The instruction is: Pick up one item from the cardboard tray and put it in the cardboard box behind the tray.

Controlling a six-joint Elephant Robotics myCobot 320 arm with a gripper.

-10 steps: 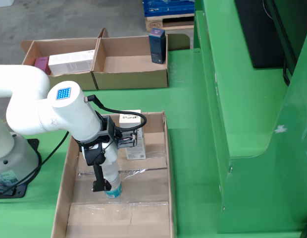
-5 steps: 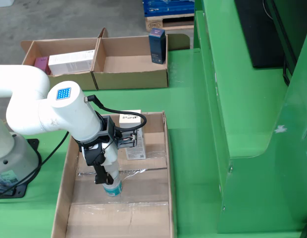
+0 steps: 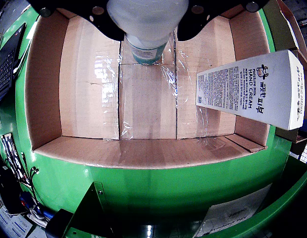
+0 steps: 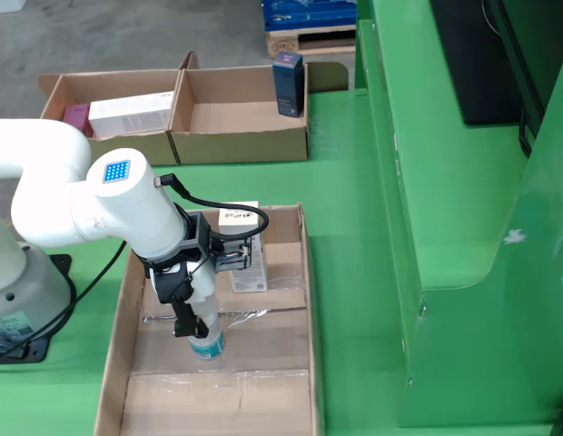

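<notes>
Bottle held over the tray floor, not yet lifted out.

The gripper (image 4: pixel 196 320) is closed on a white bottle (image 4: pixel 207 338) with a teal band at its lower end, and holds it upright inside the near cardboard tray (image 4: pixel 113 363). In the wrist view the bottle (image 3: pixel 146 34) fills the top of the picture with the taped tray bottom below it; whether its base touches the floor I cannot tell. A white hand cream carton (image 3: pixel 252 89) leans at the tray's right wall in that view. Farther back stand two joined boxes (image 4: pixel 241 136) with a few items inside. Judging from this, the carrying is still to come; what remains is lifting the bottle out of the tray, taking it to the cardboard box behind and releasing it there.
</notes>
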